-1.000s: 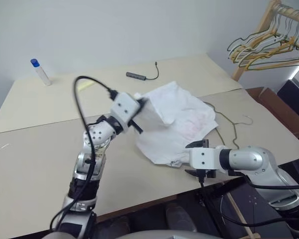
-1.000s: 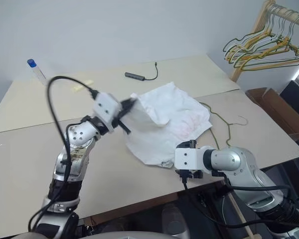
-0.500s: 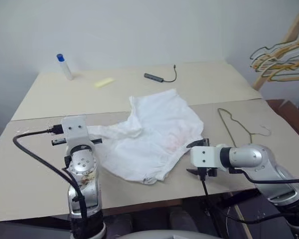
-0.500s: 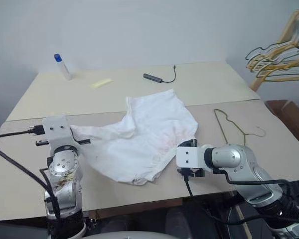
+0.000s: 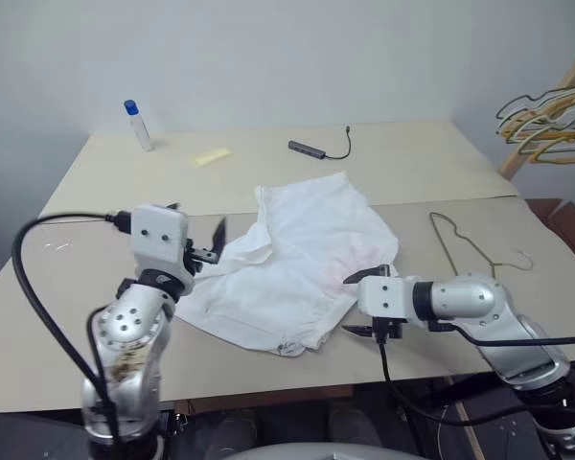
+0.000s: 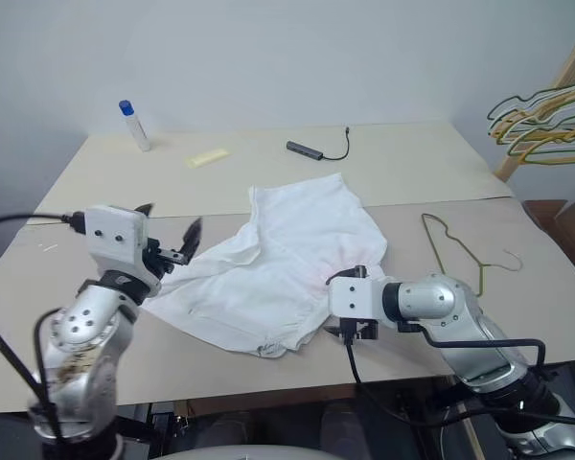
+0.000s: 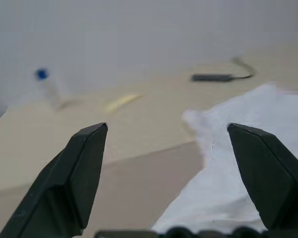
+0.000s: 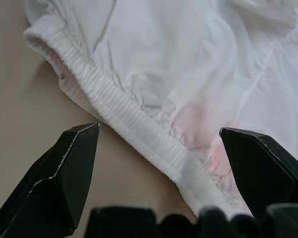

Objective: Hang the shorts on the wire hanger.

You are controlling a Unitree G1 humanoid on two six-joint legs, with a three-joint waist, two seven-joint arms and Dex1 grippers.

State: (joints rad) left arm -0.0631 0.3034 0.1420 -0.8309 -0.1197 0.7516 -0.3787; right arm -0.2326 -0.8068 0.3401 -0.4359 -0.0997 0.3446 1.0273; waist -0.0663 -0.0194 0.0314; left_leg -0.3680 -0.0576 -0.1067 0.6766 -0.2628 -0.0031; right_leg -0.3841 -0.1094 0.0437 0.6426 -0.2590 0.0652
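left gripper (image 6: 168, 233): we see jaws spread, gripping nothing, at left edge of shorts
shorts (image 5: 302, 259): crumpled flat on table (image 5: 67, 316)
right gripper (image 5: 350, 305): jaws spread, nothing gripped, at shorts' waistband
wire hanger (image 5: 465, 251): flat on table, right of shorts, apart

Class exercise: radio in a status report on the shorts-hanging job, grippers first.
Left gripper open, empty. Right gripper open at the waistband of the shorts. Shorts flat on table, not hung. Wire hanger lies beside them, nothing in the way.
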